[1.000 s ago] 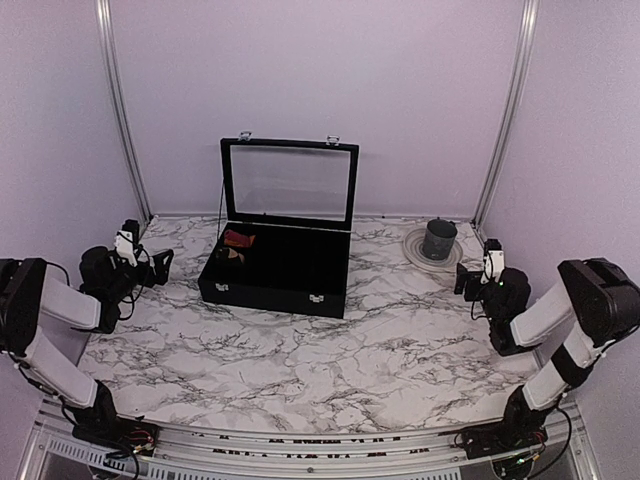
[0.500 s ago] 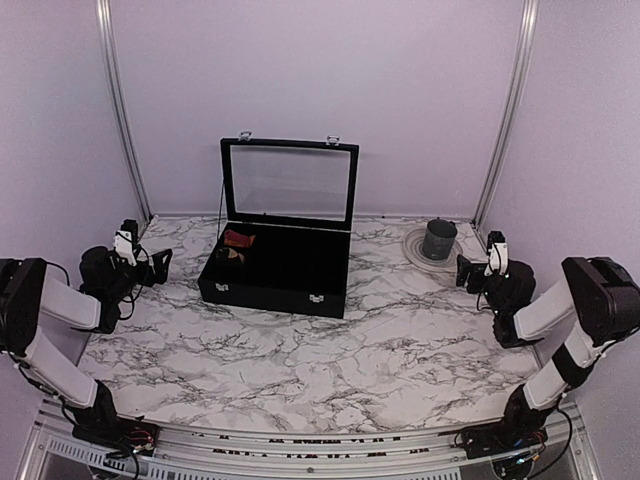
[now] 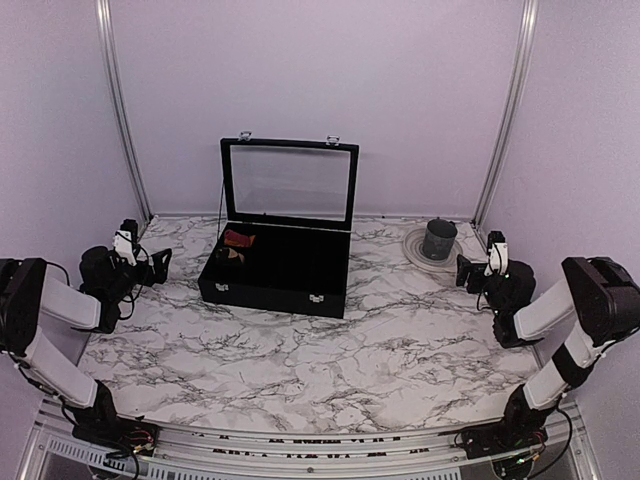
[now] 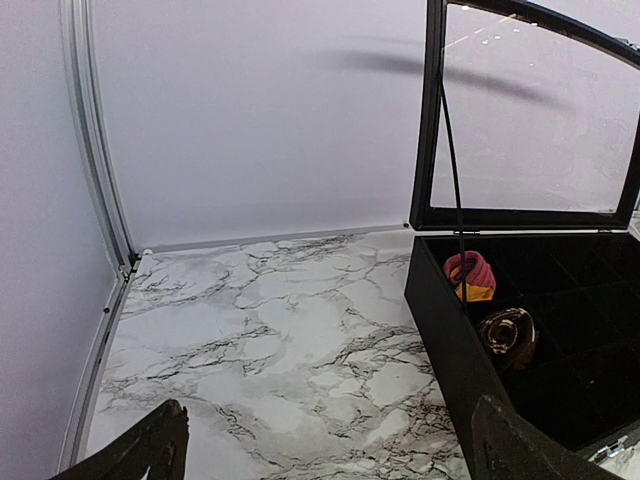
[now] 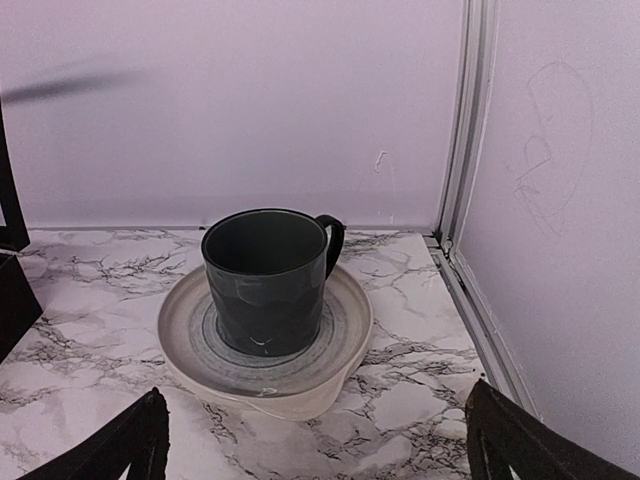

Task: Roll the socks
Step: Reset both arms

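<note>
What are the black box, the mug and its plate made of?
The black box looks matte, maybe covered board or wood; I cannot tell which. Its lid holds a clear pane, glass or acrylic, as the wall shows through. The mug seems glazed ceramic: dark with soft glints. The plate looks like pale glazed ceramic with grey rings.

Lilac walls (image 3: pixel 300 70), marble table (image 3: pixel 300 360)

A white, grey-veined marble-patterned table (image 3: pixel 330 350) was shown, enclosed by pale lilac walls. A black case (image 3: pixel 270 292), its glazed lid raised upright, was set toward the rear, left of centre. A pale round plate (image 3: pixel 410 244) was placed near the rear right corner, well apart from the case.
</note>
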